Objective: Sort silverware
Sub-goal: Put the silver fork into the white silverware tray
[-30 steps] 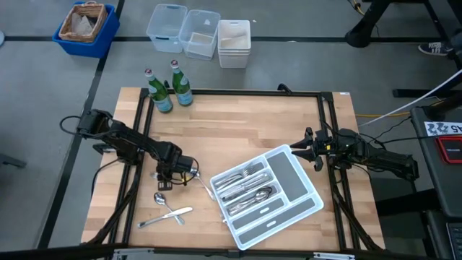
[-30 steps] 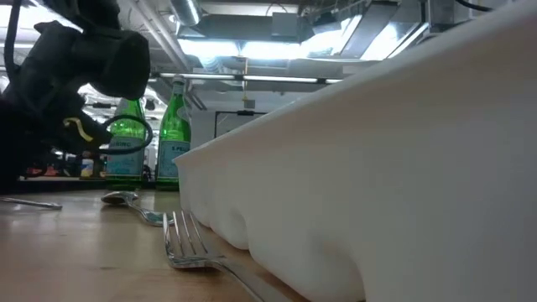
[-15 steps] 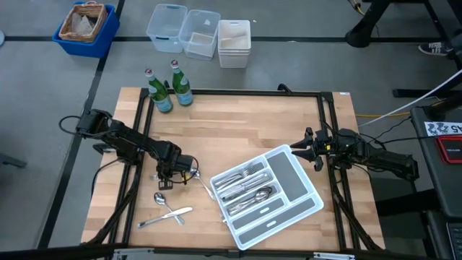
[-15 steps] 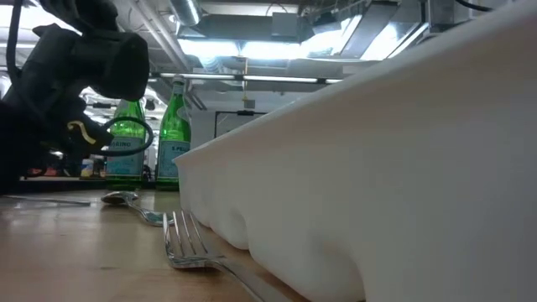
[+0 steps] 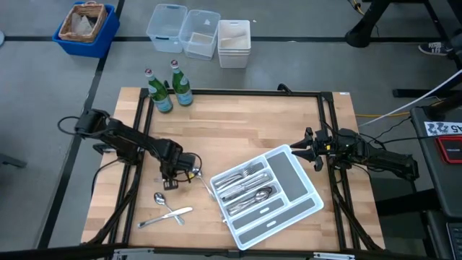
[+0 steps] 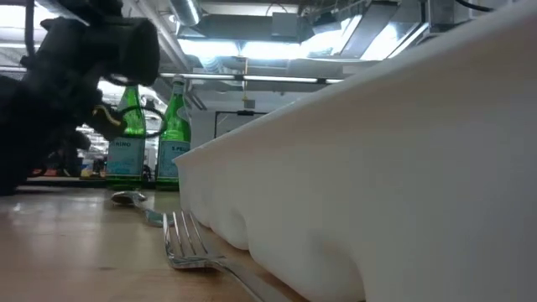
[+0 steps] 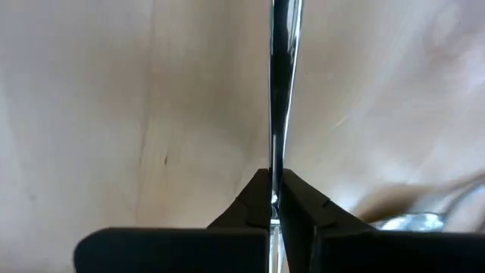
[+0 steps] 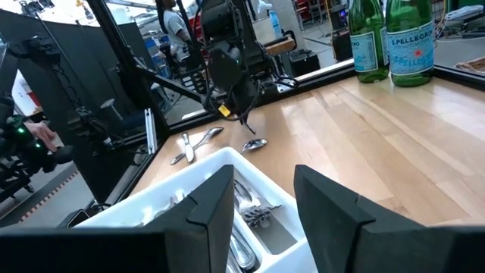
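My left gripper (image 5: 172,179) points down over the table's left half, shut on a slim silver piece of silverware (image 7: 282,91) seen edge-on; which kind it is, I cannot tell. A spoon (image 5: 160,198) and another long piece (image 5: 167,214) lie flat on the wood near the front edge. A fork (image 6: 189,243) lies beside the white divided tray (image 5: 292,180), which holds several pieces (image 5: 245,189). My right gripper (image 8: 265,201) waits open at the table's right edge. My left gripper pinches the slim piece between its two fingertips (image 7: 258,199), which come from above, pointing down. The piece's thin edge (image 7: 274,163) runs out from the fingers to the top of the view; the fingers hide its other end. In the low view none of it can be seen on the tabletop.
Two green glass bottles (image 5: 160,94) (image 5: 180,87) stand at the table's far left corner. Beyond the far edge sit clear bins (image 5: 198,32) and a blue crate (image 5: 85,27). Bare wood (image 5: 245,126) stretches across the table's middle and far half.
My left gripper has taken hold of the slim piece. That piece lay flat on the tabletop at the low view's left a second ago; it no longer shows there. The right arm kept still.
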{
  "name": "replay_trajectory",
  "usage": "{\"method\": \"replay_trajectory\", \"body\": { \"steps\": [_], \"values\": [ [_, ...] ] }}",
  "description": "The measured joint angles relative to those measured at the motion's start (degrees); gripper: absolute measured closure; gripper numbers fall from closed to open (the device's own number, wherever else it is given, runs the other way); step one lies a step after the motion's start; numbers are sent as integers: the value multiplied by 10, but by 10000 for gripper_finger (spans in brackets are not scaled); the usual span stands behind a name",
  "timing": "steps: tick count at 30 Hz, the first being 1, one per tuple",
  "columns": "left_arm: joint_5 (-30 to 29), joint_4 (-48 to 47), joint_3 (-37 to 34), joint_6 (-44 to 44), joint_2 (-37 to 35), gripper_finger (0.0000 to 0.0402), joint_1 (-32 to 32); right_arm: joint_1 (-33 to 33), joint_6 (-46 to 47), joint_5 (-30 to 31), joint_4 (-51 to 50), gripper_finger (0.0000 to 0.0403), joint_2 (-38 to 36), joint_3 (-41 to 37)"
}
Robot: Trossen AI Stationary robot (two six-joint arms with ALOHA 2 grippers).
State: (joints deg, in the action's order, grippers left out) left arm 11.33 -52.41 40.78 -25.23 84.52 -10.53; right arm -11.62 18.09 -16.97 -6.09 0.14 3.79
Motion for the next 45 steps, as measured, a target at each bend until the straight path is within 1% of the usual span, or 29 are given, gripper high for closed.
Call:
{"method": "replay_trajectory", "body": {
  "steps": [4, 9, 13, 16, 21, 23, 30, 36, 38, 45],
  "values": [
    [0, -2, 16, -5, -23, 399, 5, 0, 0, 0, 0, 260, 0, 0],
    [0, -7, 22, -47, -63, 399, 12, 0, 0, 0, 0, 260, 0, 0],
    [1, -6, 24, -114, -98, 399, 20, 0, 0, 0, 0, 260, 0, 0],
    [3, 6, 24, -201, -123, 399, 24, 0, 0, 0, 0, 260, 0, 0],
    [3, 100, 24, -406, -145, 399, 27, 0, 0, 0, 0, 260, 0, 0],
    [3, 152, 24, -468, -147, 399, 27, 0, 0, 0, 0, 260, 0, 0],
    [-3, 322, 24, -589, -147, 399, 26, 0, 0, 0, 0, 260, 0, 0],
    [-52, 399, 24, -696, -146, 399, 15, 0, 0, 0, 0, 260, 0, 0],
    [-65, 406, 24, -735, -145, 399, 8, 0, 0, 0, 0, 260, 0, 0],
    [-143, 417, 24, -853, -142, 399, -15, 0, 0, 0, 0, 260, 0, 0]
  ]
}}
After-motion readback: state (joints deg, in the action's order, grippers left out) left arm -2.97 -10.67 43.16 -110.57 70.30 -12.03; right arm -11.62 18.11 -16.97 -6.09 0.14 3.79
